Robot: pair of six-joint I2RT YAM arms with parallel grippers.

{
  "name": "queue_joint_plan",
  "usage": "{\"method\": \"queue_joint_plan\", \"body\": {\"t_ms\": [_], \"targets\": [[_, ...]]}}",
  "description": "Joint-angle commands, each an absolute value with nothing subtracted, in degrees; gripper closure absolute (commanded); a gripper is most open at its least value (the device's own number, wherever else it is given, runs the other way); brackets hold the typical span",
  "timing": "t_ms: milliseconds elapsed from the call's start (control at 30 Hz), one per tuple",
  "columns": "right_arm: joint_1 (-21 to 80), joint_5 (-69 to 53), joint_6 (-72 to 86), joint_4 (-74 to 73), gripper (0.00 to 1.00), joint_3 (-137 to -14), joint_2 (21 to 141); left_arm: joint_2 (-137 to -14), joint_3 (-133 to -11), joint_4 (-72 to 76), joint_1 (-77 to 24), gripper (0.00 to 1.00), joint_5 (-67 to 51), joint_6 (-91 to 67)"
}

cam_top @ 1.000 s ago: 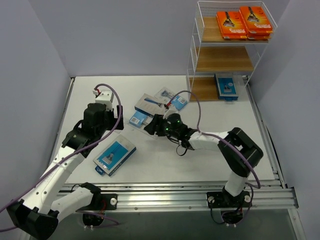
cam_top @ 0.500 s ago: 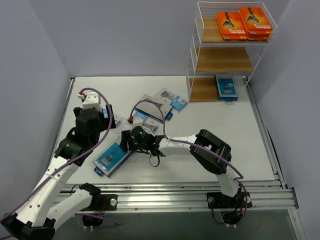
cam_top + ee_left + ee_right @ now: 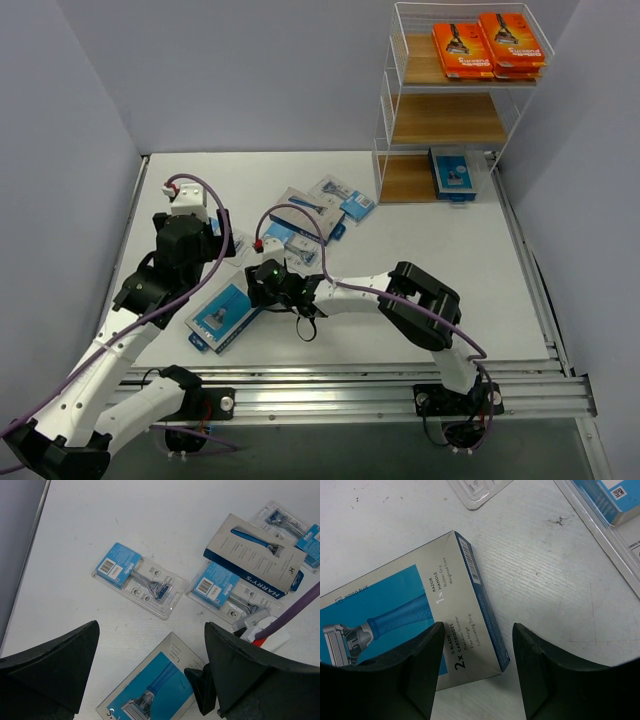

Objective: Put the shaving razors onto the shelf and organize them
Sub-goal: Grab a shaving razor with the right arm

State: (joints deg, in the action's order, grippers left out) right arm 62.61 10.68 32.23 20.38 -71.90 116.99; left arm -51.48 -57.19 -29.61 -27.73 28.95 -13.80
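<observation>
A white counter (image 3: 450, 260) seen from above holds scattered razor packs: a blue box (image 3: 222, 316) near the front left, with blister packs (image 3: 345, 197) and a grey box (image 3: 300, 208) toward the middle. The right tool (image 3: 477, 630) hangs just over the blue box's end with its fingers apart, and the left tool (image 3: 151, 630) hovers wide open above the packs. On the shelf (image 3: 385, 100) at the far right, orange packs (image 3: 490, 42) lie on the top tier and one blue pack (image 3: 453, 174) on the bottom.

The blue-and-grey box (image 3: 395, 615) reads "INDIGO BLUE", "1x HANDLE" and "2x CARTRIDGES". Beyond it, a grey box (image 3: 250, 545) has "HARRY'S" printed along its side.
</observation>
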Motion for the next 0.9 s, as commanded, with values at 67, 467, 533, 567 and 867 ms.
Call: {"method": "queue_joint_plan", "body": {"t_ms": [67, 467, 533, 567, 867], "targets": [[60.9, 12.3, 29.0, 18.5, 0.53, -66.6, 114.1, -51.9, -57.5, -27.3, -28.0, 0.05, 26.6, -14.0], [54.2, 11.5, 28.6, 21.9, 0.57, -56.2, 107.9, -53.6, -57.7, -27.4, -28.0, 0.05, 24.5, -14.0], [52.6, 10.6, 28.9, 23.4, 0.57, -53.2, 106.4, -54.3, -57.9, -27.5, -28.1, 0.05, 23.9, -14.0], [52.2, 10.0, 29.0, 24.3, 0.57, -52.4, 104.8, -54.5, -57.8, -27.4, -28.1, 0.05, 23.5, -14.0], [51.0, 12.4, 30.6, 23.7, 0.46, -48.1, 91.9, -58.2, -58.1, -27.5, -28.1, 0.04, 20.7, -13.7]]}}
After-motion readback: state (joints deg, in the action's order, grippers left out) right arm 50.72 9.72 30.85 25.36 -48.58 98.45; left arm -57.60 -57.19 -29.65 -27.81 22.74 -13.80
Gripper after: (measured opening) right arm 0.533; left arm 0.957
